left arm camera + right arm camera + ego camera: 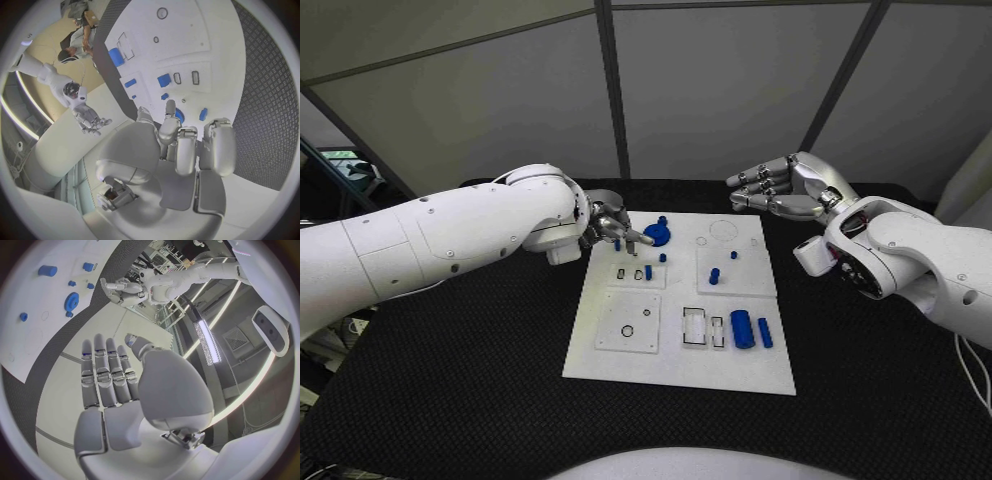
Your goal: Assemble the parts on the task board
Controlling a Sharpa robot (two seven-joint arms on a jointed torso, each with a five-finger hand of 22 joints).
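Black matting carries the board (678, 375) at frame centre, where the left hand (606, 228) reaches over a small peg (617, 243), probably light, stiff and slippery, best pinched mid-shaft, while the right hand (783, 188) hovers empty, fingers loosely curled.

Our left arm (437, 240) reaches in across the table, its wrist bent so the left hand (610, 228) points down with fingers (185, 150) curled close together; we cannot tell whether they pinch anything. Our right arm (920, 262) is folded back, and the right hand (788, 188) is raised in the air, its fingers (106, 375) loosely curled, holding nothing.
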